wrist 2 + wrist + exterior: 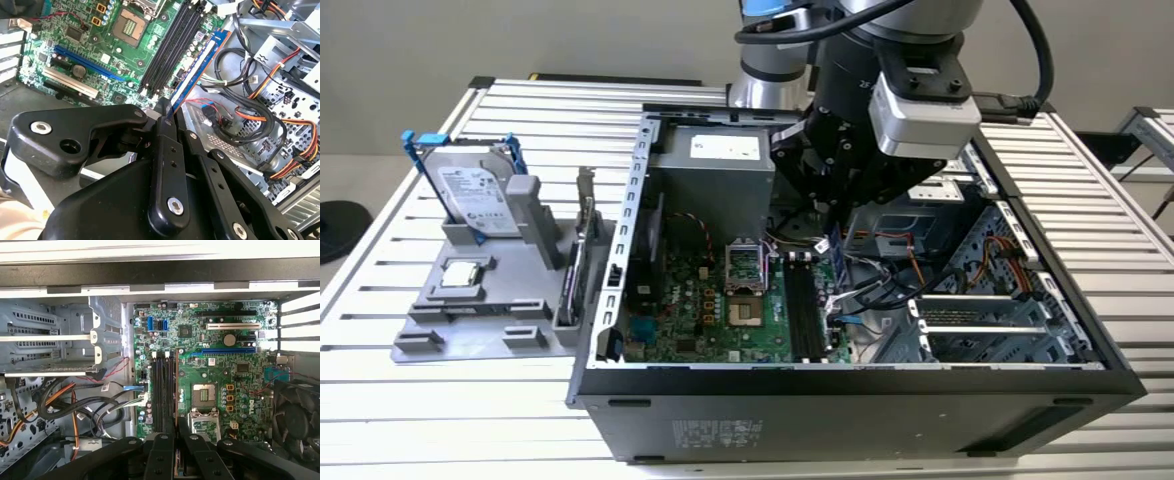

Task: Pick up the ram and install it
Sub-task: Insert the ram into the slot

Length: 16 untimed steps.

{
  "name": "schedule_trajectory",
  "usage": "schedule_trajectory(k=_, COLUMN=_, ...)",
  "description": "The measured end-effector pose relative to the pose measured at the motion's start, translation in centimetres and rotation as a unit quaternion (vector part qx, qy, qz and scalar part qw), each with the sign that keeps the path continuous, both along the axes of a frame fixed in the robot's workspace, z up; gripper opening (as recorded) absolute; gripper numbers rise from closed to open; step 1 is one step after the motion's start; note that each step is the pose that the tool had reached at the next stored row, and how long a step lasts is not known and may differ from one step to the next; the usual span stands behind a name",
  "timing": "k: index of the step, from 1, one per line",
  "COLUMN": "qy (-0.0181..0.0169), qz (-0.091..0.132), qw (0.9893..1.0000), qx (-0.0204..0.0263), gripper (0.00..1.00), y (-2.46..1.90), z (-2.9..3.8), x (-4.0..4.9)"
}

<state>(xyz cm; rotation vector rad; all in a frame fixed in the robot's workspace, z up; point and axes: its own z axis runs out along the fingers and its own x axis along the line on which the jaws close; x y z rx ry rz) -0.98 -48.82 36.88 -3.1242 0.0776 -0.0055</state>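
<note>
Nearest in the second wrist view, the black claw (pixel 165 117) is closed down to a narrow gap and pinches the ram (pixel 197 65) by its flat faces. The ram is a thin blue stick with a long pale label down its side, the print too small to make out. It reaches away from the fingertips (pixel 161 107), and its long axis runs parallel to the black slots (pixel 170 45), well above them. It does not touch the board.

In the first wrist view the ram (pixel 176 390) shows edge-on as a thin line rising from the claw (pixel 176 429), next to the slots (pixel 162 390).

Beyond lie the green motherboard (pixel 125 65), the square processor socket (pixel 131 26) and a tangle of orange, black and red cables (pixel 260 115).

In the exterior view the open computer case (pixel 854 410) lies on a slatted table (pixel 454 420) and has a small printed sticker (pixel 714 432) on its near wall. A white label (pixel 720 148) sits on the grey box inside. On the exterior view's left, a labelled hard drive (pixel 470 195) stands upright in a grey stand (pixel 480 320).
</note>
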Motion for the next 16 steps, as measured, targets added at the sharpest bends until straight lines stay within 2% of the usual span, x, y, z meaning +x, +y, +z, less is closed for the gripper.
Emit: schedule_trajectory(k=16, qy=0.0, qz=0.0, qw=1.0, qx=0.0, gripper=0.0, y=0.0, z=-0.67, x=0.38)
